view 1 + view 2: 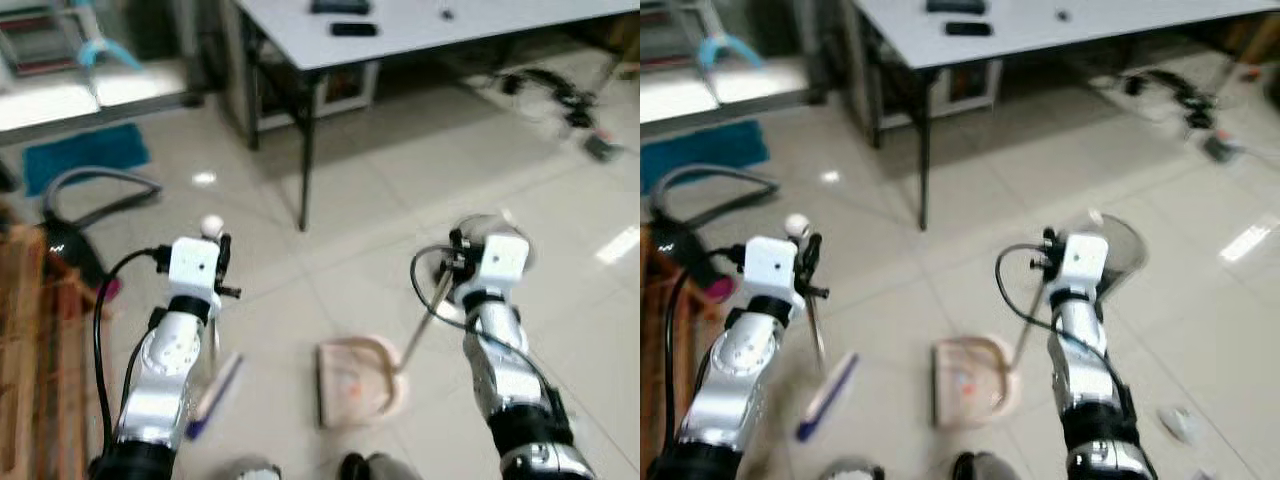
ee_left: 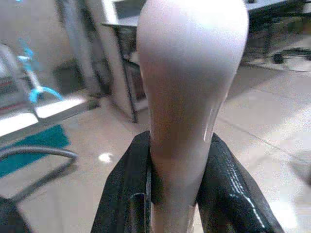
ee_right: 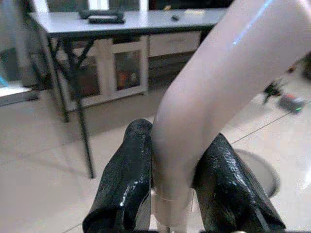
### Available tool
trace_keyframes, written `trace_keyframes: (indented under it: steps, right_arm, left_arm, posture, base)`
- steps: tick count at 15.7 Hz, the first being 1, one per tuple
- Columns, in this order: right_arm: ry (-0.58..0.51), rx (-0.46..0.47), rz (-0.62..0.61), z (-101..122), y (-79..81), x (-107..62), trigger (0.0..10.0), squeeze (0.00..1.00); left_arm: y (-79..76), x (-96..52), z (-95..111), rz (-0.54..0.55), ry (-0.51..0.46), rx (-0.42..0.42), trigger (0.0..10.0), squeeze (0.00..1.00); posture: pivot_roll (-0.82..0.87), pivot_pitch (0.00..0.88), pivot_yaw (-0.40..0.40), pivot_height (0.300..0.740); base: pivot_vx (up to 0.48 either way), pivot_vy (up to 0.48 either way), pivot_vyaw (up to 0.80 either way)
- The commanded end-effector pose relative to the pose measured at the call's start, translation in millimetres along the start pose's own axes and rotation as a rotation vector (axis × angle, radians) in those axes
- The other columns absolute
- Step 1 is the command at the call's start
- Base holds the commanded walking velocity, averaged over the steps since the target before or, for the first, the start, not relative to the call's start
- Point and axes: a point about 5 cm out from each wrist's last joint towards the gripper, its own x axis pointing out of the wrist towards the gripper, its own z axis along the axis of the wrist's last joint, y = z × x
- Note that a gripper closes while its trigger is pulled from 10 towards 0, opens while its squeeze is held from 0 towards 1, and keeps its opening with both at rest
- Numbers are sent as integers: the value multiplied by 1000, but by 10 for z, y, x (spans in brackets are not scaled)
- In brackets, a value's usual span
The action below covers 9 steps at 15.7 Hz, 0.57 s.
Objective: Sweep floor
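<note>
My left gripper (image 1: 218, 264) is shut on the pale broom handle (image 1: 211, 228), just below its rounded top. The broom's blue-edged head (image 1: 213, 396) rests on the tiled floor beside my left arm. In the left wrist view both black fingers (image 2: 125, 190) clamp the handle (image 2: 192, 73). My right gripper (image 1: 456, 270) is shut on the long handle (image 1: 420, 325) of a pinkish dustpan (image 1: 352, 385), which sits on the floor between my arms. The right wrist view shows that handle (image 3: 218, 87) squeezed between the fingers (image 3: 124, 184).
A grey table (image 1: 420, 35) with dark legs (image 1: 305, 170) stands ahead, a phone (image 1: 353, 29) on top. A vacuum hose (image 1: 100, 185) and teal mat (image 1: 85, 155) lie far left. Cables (image 1: 560, 95) trail at far right. Wooden furniture (image 1: 40, 340) borders my left.
</note>
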Motion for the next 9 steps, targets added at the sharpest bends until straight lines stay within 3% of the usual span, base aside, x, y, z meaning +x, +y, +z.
trace_keyframes:
  steps: [1,4,9]
  right_arm:
    - [-33,5,-1,77,16,22,10000,0]
    - [-25,-8,-12,75,-1,29,10000,0]
    - [-14,-6,-18,59,23,44,10000,0]
  left_arm:
    - [-1,2,4,0,1,10,10000,0]
    - [42,-31,-91,33,51,24,10000,0]
    - [161,-57,-79,96,40,-9,10000,0]
  posture:
    - [42,101,-10,740]
    - [49,104,-15,740]
    - [62,100,-20,740]
  base:
    - [0,0,-800]
    - [0,0,-800]
    - [0,0,-800]
